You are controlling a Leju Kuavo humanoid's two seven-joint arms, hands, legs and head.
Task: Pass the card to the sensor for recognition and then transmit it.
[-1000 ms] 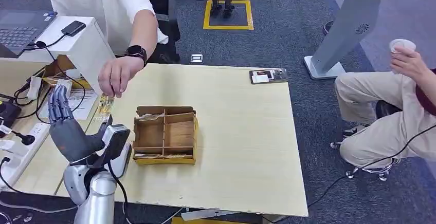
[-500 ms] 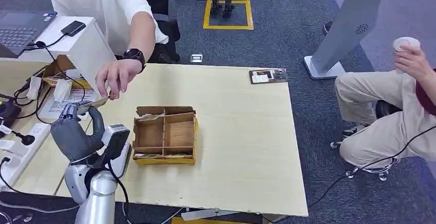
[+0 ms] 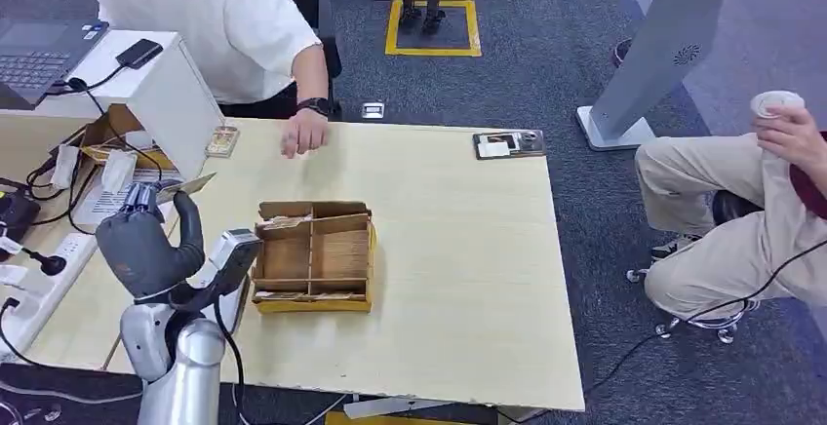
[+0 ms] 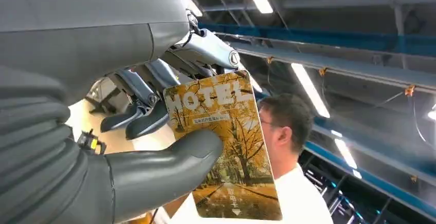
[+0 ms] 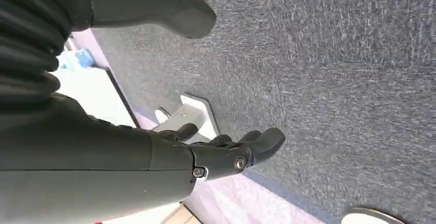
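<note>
I count one hotel card (image 4: pixel 224 147), pinched between thumb and fingers of my left hand (image 3: pixel 144 245) at the table's (image 3: pixel 458 279) nine o'clock. One compartmented wooden box (image 3: pixel 313 254) holds card stacks. Right hand (image 5: pixel 226 154) hangs open, empty.

High head view down onto the table (image 3: pixel 439 250); left wrist view close, ceilingward; right wrist view floorward.

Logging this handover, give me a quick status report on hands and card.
Left hand pinches the hotel card. Right hand open, hanging over carpet. Card raised beside the wooden tray; person's hand rests on table.
</note>
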